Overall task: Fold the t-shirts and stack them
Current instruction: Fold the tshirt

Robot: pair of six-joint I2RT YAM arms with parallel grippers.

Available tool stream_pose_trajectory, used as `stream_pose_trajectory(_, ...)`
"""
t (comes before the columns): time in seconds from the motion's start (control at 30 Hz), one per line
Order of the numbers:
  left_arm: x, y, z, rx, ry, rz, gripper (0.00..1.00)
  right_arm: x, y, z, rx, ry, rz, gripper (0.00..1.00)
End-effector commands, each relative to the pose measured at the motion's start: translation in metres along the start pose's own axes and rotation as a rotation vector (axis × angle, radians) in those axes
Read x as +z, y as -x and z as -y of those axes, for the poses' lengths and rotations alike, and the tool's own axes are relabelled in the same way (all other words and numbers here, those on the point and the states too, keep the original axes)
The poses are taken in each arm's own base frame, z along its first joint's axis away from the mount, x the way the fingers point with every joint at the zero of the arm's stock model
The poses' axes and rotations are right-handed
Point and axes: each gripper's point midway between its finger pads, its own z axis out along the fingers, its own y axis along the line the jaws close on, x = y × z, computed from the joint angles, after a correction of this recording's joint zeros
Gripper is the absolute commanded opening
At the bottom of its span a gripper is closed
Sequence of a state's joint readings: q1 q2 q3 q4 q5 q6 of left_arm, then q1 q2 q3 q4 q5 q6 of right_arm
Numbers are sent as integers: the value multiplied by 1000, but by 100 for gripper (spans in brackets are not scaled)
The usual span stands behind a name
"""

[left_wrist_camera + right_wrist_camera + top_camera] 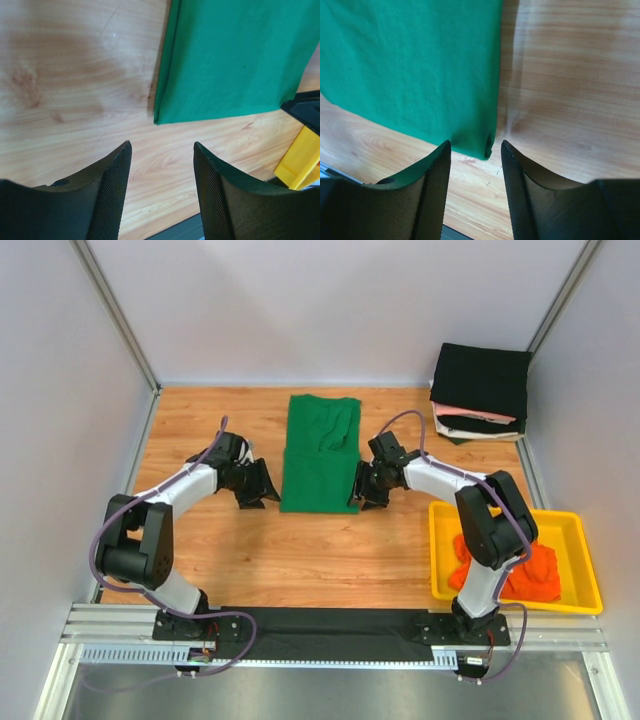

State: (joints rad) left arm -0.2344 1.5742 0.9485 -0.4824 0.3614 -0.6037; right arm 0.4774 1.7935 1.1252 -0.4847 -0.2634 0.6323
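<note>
A green t-shirt (320, 452) lies folded into a long strip in the middle of the wooden table, its far end rumpled. My left gripper (262, 488) is open and empty just left of the shirt's near left corner (160, 119). In the left wrist view the gripper (162, 150) hovers over bare wood a little short of that corner. My right gripper (362, 492) is open and empty at the shirt's near right corner. In the right wrist view the gripper (476, 147) has that corner (485, 145) just beyond its fingertips.
A stack of folded shirts (482, 390) with a black one on top sits at the far right. A yellow tray (578, 532) at the near right holds crumpled orange cloth (530, 575). Grey walls enclose the table on three sides.
</note>
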Motion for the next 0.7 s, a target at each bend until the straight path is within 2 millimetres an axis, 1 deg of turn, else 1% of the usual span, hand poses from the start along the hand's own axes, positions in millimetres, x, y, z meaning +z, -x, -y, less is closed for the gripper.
stream_pose_trajectory(0.0, 9, 19, 14, 23, -54, 64, 60, 10, 10, -6, 2, 18, 24, 45)
stream_pose_trajectory(0.13, 20, 15, 15, 27, -41, 43, 59, 12, 7, -2, 7, 3, 20, 44)
stream_pose_trajectory(0.2, 26, 10, 15, 32, -28, 26, 57, 14, 5, 1, 6, -4, 14, 44)
stream_pose_trajectory(0.3, 30, 3, 15, 40, -16, 13, 54, 17, 3, 3, 4, -9, 6, 42)
stream_pose_trajectory(0.43, 32, -6, 8, 48, 20, 11, 53, 20, 1, 6, 5, -15, -5, 37)
stream_pose_trajectory(0.53, 35, -7, 2, 48, 47, 15, 52, 23, 1, 6, 8, -17, -9, 30)
stream_pose_trajectory(0.57, 36, -6, 1, 48, 53, 17, 52, 23, 1, 5, 10, -16, -10, 26)
stream_pose_trajectory(0.67, 41, -7, -1, 44, 57, 11, 50, 25, 1, 7, 12, -20, -18, 23)
